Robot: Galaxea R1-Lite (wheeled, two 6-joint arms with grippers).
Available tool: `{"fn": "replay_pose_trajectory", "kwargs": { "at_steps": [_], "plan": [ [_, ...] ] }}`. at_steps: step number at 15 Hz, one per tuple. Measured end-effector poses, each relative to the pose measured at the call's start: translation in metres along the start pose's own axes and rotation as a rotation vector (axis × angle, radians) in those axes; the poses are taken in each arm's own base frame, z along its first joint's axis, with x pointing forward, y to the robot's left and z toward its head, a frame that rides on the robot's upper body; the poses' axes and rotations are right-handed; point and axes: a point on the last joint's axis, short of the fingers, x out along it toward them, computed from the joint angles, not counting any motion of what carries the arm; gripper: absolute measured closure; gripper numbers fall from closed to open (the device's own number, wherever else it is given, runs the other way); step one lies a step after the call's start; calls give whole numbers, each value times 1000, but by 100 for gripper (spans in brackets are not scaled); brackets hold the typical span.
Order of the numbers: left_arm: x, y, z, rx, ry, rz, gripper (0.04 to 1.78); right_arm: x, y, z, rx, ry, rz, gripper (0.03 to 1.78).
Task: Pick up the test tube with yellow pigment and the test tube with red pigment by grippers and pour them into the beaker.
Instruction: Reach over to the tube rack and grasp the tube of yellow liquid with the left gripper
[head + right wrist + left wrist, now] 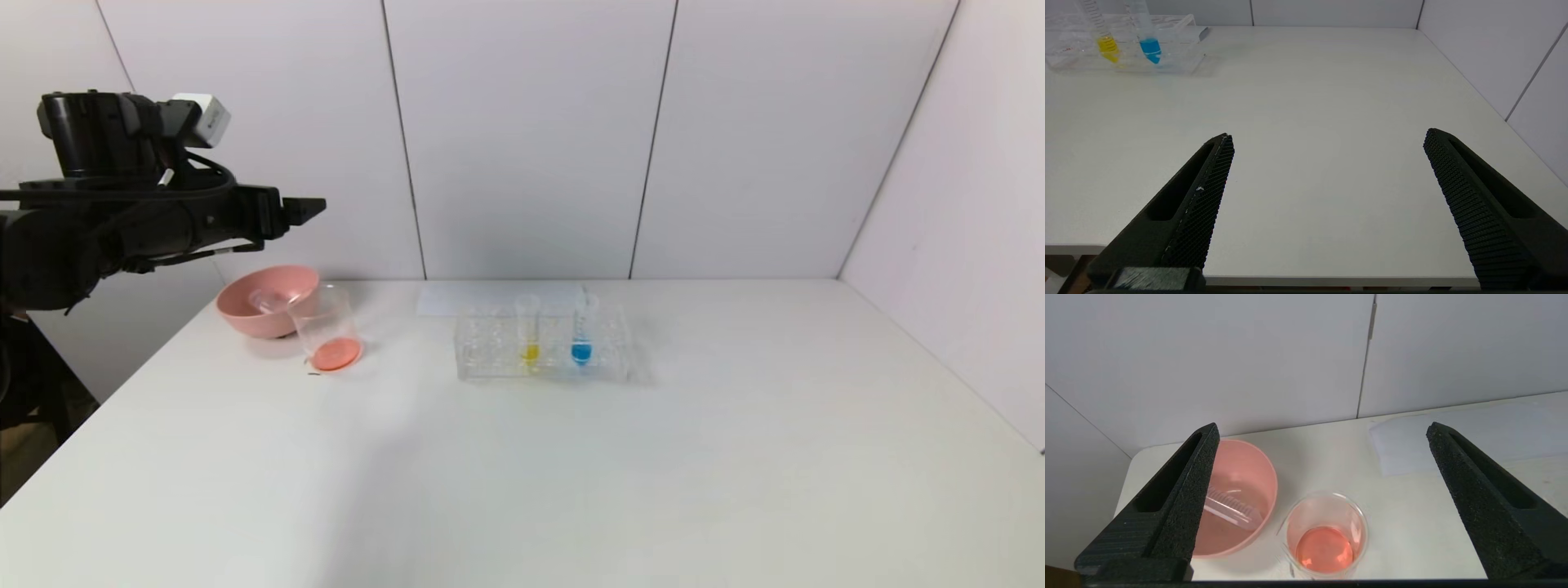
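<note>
A pink bowl (267, 299) sits at the far left of the white table (522, 474), near the wall. A clear rack (543, 347) stands mid-table, holding a blue-liquid tube (582, 331) upright. A pale sheet (482, 298) lies flat behind the rack against the grey panelled wall (531, 131).

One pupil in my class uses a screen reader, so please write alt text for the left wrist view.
Two black fingers of the open left gripper frame a white table from above. Between them stands a clear beaker with red-orange liquid at its bottom. Beside it is a pink bowl with an empty clear tube lying inside.
</note>
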Motion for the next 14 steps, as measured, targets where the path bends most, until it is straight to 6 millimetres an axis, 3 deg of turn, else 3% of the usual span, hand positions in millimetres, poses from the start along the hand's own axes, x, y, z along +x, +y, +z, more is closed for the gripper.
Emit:
{"fn": "replay_pose_trajectory", "kwargs": {
  "at_steps": [7, 14],
  "plan": [
    [-51, -38, -9, 10, 23, -103, 5, 0, 0, 0, 0, 0, 0, 11],
    [-92, -64, -25, 24, 51, -196, 5, 0, 0, 0, 0, 0, 0, 11]
  ]
}}
